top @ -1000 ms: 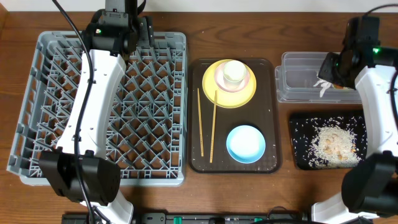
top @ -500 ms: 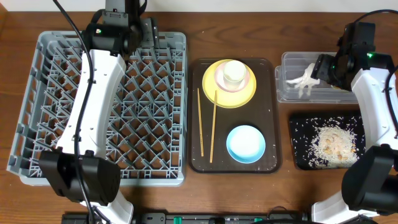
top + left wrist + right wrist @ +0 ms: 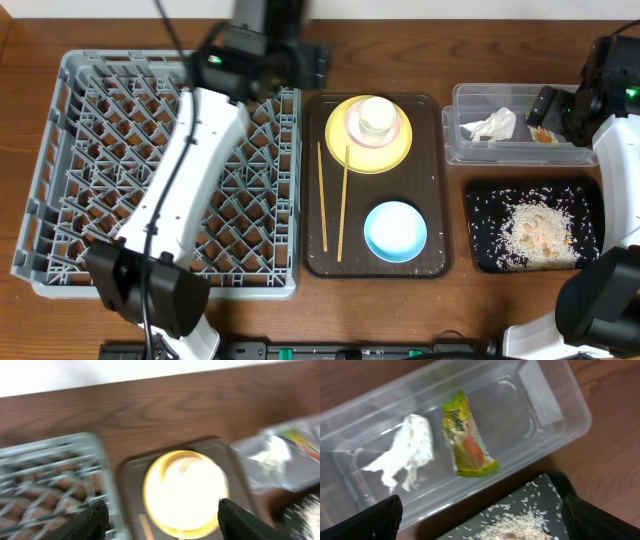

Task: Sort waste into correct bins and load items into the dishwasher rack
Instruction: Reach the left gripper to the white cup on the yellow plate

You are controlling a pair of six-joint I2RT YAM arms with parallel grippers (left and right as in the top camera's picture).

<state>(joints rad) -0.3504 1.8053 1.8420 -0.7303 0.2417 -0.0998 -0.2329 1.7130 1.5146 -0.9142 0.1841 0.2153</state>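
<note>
Brown wooden tabletop [image 3: 380,320]: crumpled white paper napkin [image 3: 402,450] and green-and-yellow snack wrapper [image 3: 467,440] lie beside each other in the clear plastic rectangular tub [image 3: 515,155], so my right gripper [image 3: 480,517] hangs released above it, while my left gripper [image 3: 165,520], spread and empty, hovers near the small white cup, my likely next pick.

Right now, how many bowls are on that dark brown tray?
2. A pale pink bowl sits on the round yellow plate at the tray's far end, holding a small white cup; a light blue bowl lies nearer. None hidden.
</note>
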